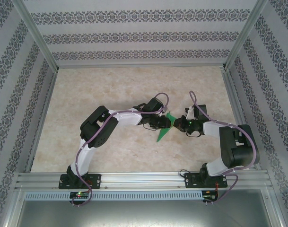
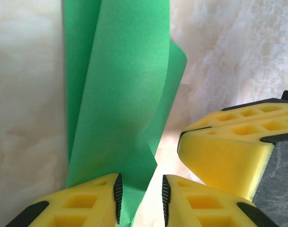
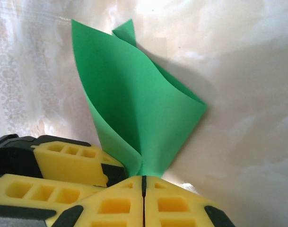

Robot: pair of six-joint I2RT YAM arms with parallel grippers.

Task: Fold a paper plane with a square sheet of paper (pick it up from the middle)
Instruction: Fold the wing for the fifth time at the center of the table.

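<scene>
The green sheet of paper point(image 1: 163, 132), loosely curled over, hangs between the two grippers at the table's middle, its tip slanting down toward the near left. My right gripper point(image 3: 144, 182) is shut on one end of the paper point(image 3: 139, 113), which fans out above the closed pads. My left gripper point(image 2: 140, 198) stands open. The paper point(image 2: 120, 94) runs down between its jaws, close to the left pad point(image 2: 117, 196), with a gap to the right pad. The right gripper's yellow fingers point(image 2: 229, 146) sit just to the right. In the top view, left gripper point(image 1: 165, 124) and right gripper point(image 1: 178, 124) almost touch.
The beige marbled table point(image 1: 134, 90) is bare around the arms. Patterned walls and an aluminium frame point(image 1: 134, 66) enclose it on three sides. The arm bases are bolted to the rail point(image 1: 144, 179) at the near edge.
</scene>
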